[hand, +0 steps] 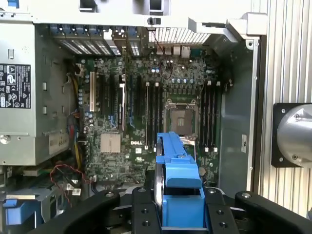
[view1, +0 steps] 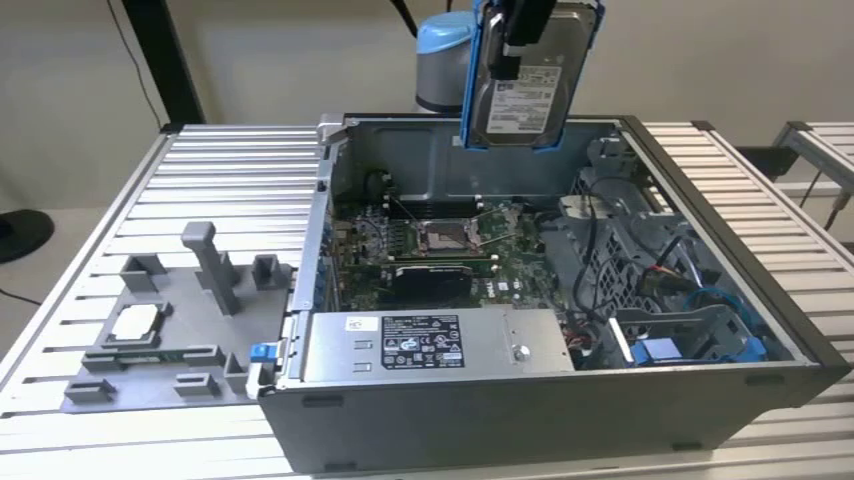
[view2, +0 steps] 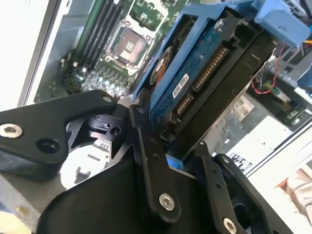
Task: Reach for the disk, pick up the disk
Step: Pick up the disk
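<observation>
In the second wrist view, the black gripper (view2: 168, 141) is clamped on the disk (view2: 195, 83), whose blue frame and blue circuit board face the camera. Beyond it lies a green motherboard (view2: 117, 48) with an empty processor socket (view2: 127, 46) and memory slots.

The arm (view1: 447, 60) hangs high above the open computer case, wrist pointing down. Its hand (view1: 514, 60) is raised clear, black fingers (view2: 151, 165) clamped on either side of the disk (view1: 527, 90), which hangs upright between them, seen in both wrist views.
</observation>
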{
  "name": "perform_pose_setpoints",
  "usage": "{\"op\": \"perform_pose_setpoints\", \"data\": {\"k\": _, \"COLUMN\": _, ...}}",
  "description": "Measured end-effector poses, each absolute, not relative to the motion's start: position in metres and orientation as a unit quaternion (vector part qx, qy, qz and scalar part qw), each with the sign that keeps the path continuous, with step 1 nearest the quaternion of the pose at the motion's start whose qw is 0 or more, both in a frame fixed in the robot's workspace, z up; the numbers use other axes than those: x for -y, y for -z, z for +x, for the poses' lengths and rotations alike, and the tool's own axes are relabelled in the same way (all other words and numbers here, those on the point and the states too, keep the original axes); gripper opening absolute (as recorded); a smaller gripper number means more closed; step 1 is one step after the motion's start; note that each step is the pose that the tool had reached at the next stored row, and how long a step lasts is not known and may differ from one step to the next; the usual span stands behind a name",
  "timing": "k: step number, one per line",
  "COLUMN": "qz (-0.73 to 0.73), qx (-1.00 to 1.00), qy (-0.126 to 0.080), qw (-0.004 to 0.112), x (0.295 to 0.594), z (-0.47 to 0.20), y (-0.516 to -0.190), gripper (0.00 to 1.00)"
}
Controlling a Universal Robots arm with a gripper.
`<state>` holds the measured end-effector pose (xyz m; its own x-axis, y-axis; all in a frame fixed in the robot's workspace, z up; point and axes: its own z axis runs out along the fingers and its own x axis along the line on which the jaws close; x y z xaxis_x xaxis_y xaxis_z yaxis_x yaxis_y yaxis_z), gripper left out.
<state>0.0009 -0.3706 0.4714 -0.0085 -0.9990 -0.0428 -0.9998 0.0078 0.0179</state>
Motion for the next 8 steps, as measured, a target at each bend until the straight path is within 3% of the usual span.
{"op": "perform_pose_setpoints", "data": {"k": 8, "qz": -0.704, "qx": -0.710, "qy": -0.021, "qw": 0.009, "x": 0.371, "z": 0.030, "y": -0.471, "gripper": 0.00}}
